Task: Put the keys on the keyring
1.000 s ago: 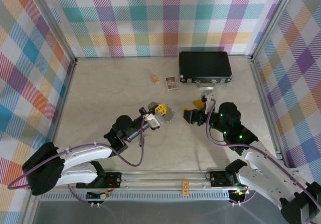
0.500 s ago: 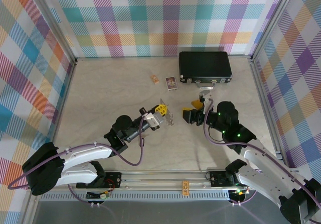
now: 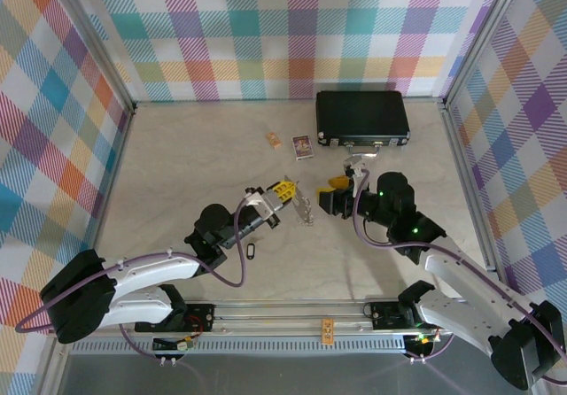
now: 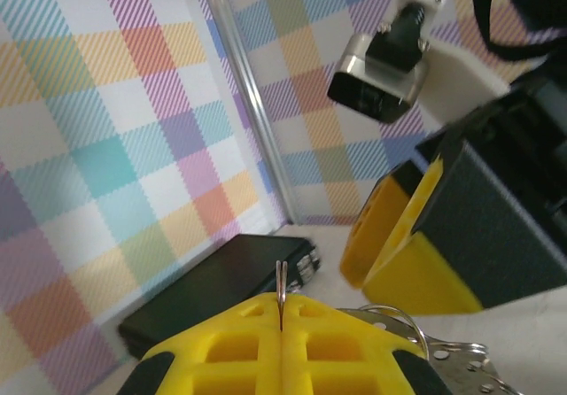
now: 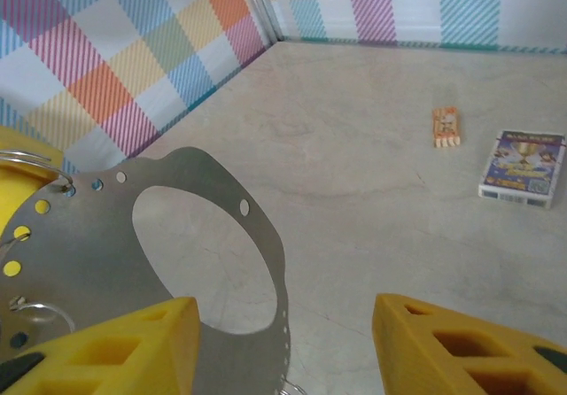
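Metal plate (image 3: 305, 207): stands on edge above the counter (image 3: 177, 165), between the two pincers.
Plate, right wrist view (image 5: 89, 244): grey sheet with a large oval hole and small holes round the rim; thin wire rings (image 5: 35, 157) hang at its left edge.
Plate, left wrist view (image 4: 281, 289): its holed, ringed part shows behind and to the right of the fingers.
Left pincer (image 4: 280, 311): yellow fingers pressed together, clamping the plate's edge.
Right pincer (image 5: 283, 320): yellow fingers apart with a clear gap, gripping nothing. The plate overlaps its left finger (image 5: 106, 346); contact cannot be told.
Top view: left pincer (image 3: 283, 191) and right pincer (image 3: 335, 198) face each other.
Small dark loop-ended piece (image 3: 251, 251): lies on the counter; too small to identify.
Card box (image 5: 521, 166): trophy picture; lettering too small to read.
Orange piece (image 5: 446, 126): beside the box; markings illegible.
Black case (image 3: 363, 116): closed, by the back wall.
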`<action>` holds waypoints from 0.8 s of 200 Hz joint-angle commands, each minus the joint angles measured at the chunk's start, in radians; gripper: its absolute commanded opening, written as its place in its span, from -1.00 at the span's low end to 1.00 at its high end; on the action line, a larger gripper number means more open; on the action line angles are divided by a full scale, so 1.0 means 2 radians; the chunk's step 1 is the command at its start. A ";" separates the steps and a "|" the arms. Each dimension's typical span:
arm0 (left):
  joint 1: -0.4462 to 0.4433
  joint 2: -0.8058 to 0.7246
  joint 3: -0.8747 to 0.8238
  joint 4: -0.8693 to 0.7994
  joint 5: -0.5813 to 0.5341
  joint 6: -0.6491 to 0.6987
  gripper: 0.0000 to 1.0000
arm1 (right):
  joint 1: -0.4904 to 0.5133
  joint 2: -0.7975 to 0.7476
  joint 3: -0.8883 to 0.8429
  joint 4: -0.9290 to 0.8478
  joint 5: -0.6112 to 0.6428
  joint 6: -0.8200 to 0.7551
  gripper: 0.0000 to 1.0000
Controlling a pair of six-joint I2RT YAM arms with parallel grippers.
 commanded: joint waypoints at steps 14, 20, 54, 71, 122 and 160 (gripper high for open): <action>0.026 0.012 0.019 0.068 0.050 -0.129 -1.00 | 0.002 0.006 0.021 0.041 -0.038 0.008 0.05; 0.031 0.014 0.019 0.075 0.054 -0.143 -1.00 | 0.003 0.009 0.023 0.045 -0.042 0.009 0.02; 0.057 0.036 0.010 0.136 0.097 -0.212 -1.00 | 0.002 0.037 0.038 0.069 -0.083 0.024 -0.01; 0.066 0.044 0.009 0.152 0.117 -0.241 -1.00 | 0.002 0.054 0.049 0.080 -0.108 0.035 -0.02; 0.089 0.050 0.017 0.160 0.161 -0.289 -1.00 | 0.002 0.082 0.072 0.085 -0.124 0.035 -0.08; 0.098 0.049 0.022 0.159 0.185 -0.303 -1.00 | 0.002 0.073 0.071 0.080 -0.107 0.019 -0.10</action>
